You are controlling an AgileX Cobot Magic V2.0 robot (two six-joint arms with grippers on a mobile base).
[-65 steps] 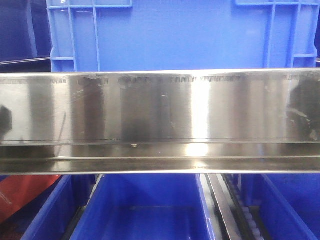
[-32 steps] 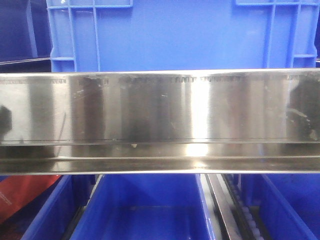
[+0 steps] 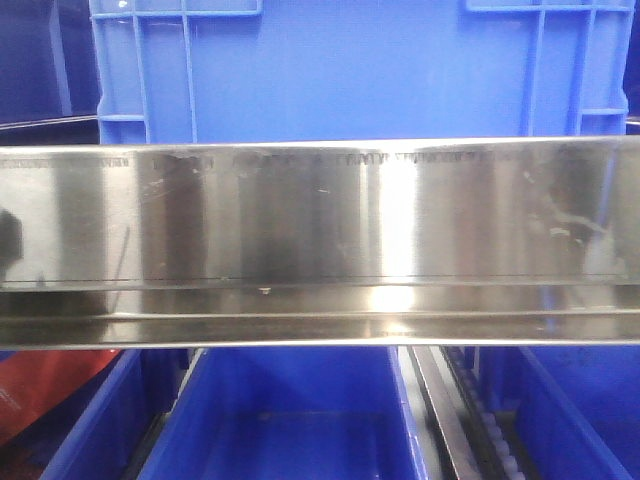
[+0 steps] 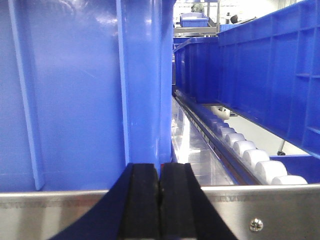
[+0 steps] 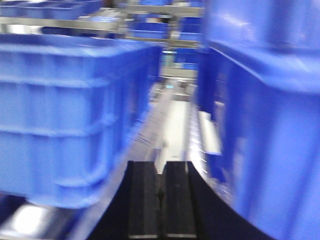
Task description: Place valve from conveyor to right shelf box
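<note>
Between blue bins point(image 4: 75, 95), both my grippers point(image 4: 160, 187) point(image 5: 160, 195) are closed empty; no valve visible, so I judge it delivered or ungrasped.

- A warehouse or factory storage area, with industrial shelving all round.
- Blue plastic crates point(image 3: 350, 70) stand in rows on the racks, one tier above another point(image 3: 280, 420).
- A brushed steel shelf rail point(image 3: 320, 240) runs across the front view.
- White rollers point(image 4: 250, 152) line a flow-rack track beside a crate point(image 4: 270, 75).
- More steel racks with blue crates point(image 5: 150, 25) recede in the blurred right wrist view.
</note>
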